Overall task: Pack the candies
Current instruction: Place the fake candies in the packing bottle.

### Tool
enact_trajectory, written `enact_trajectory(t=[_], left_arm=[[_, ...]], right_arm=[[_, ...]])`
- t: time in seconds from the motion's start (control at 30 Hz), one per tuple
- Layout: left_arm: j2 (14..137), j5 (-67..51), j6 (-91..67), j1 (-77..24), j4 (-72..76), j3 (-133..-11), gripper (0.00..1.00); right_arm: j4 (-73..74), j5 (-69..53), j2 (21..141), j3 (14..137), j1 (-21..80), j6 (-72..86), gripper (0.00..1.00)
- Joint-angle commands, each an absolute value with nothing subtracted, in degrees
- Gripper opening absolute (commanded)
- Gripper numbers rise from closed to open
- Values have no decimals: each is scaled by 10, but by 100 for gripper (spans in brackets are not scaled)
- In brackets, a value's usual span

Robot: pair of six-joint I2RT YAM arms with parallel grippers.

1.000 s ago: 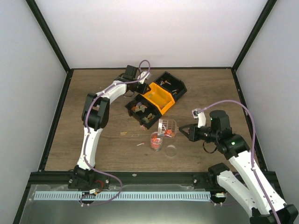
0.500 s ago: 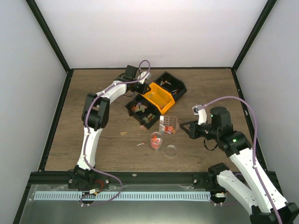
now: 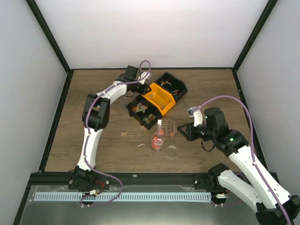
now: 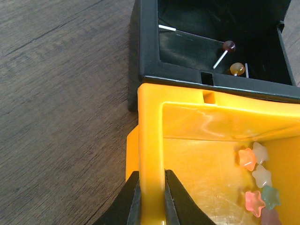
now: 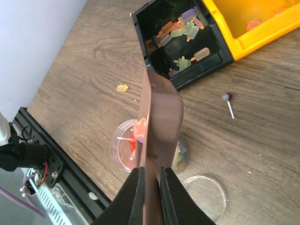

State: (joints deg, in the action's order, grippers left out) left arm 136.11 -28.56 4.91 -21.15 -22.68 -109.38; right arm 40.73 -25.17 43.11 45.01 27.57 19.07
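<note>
**Scoop tilting over cup**

Clear lid (image 3: 172,151) lying flat near the table's (image 3: 93,93) front edge, just right of the cup (image 3: 157,142). Some candies (image 5: 134,140) sitting in the cup, more in the black bin (image 3: 142,112), a few lying loose left of the cup. Right gripper (image 5: 151,176) pinching the handle of a clear scoop (image 5: 161,110), holding it tilted above the cup. Farther back, left gripper (image 4: 151,180) clamping the orange bin (image 4: 197,140) by its wall.
</note>
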Motion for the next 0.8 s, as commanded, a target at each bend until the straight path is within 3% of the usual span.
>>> enact_trajectory(t=[0.0, 0.77], left_arm=[[1402, -284, 68, -223, -254, -1066, 4], [1401, -283, 67, -223, -253, -1064, 4]], right_arm=[[411, -222, 429, 475, 281, 188, 1], [446, -245, 423, 499, 280, 146, 1]])
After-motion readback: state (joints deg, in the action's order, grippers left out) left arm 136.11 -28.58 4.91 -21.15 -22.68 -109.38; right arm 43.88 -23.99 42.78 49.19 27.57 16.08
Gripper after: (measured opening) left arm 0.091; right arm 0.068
